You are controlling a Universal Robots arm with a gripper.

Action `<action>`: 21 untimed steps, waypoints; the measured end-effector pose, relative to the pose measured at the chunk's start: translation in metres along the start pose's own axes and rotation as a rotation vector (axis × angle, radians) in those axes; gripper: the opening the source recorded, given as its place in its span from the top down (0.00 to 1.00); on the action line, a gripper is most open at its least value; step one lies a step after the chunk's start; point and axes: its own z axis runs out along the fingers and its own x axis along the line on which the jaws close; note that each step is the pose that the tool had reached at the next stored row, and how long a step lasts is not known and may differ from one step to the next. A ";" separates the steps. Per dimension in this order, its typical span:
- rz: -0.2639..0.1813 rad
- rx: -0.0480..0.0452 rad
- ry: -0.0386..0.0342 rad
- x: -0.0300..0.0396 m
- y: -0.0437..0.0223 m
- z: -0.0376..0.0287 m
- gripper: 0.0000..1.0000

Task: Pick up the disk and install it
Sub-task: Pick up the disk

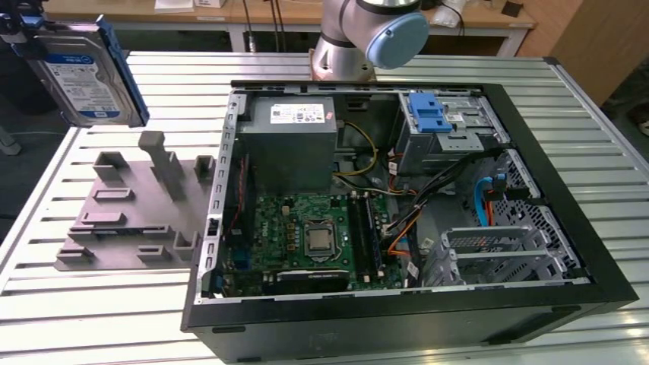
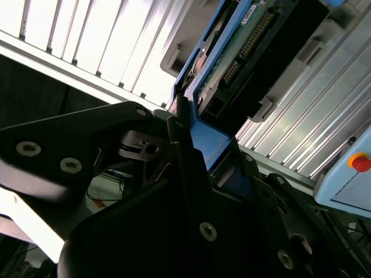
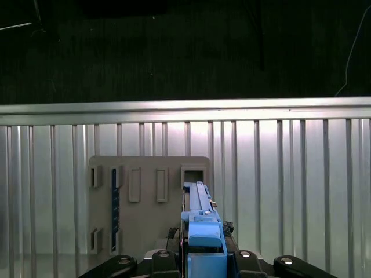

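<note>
Open air around your raised disk (image 1: 87,70), tall post (image 1: 166,163) of the grey fixture (image 1: 109,228) below it, open case (image 1: 573,190) at the exterior view's right, cables (image 1: 446,179) apparently crowding its drive cage (image 1: 458,137).

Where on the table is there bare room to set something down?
Bare table lies between the fixture and the near edge, at the exterior view's lower left; a narrow strip runs past the case on the exterior view's right. Inside the case is crowded with boards and cables.
</note>
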 end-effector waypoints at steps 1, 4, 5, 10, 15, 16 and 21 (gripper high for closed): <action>0.000 0.0000 0.0000 0.0000 0.0000 -0.0007 0.64; 0.000 0.0001 0.0000 0.0000 0.0000 -0.0025 0.64; 0.000 0.0002 0.0000 0.0000 0.0000 -0.0030 0.64; 0.000 0.0004 0.0000 0.0001 -0.0001 -0.0063 0.64; 0.000 0.0006 0.0000 0.0002 -0.0001 -0.0096 0.64; 0.000 0.0007 0.0000 0.0002 -0.0001 -0.0102 0.64; 0.000 0.0009 0.0000 0.0002 -0.0001 -0.0133 0.64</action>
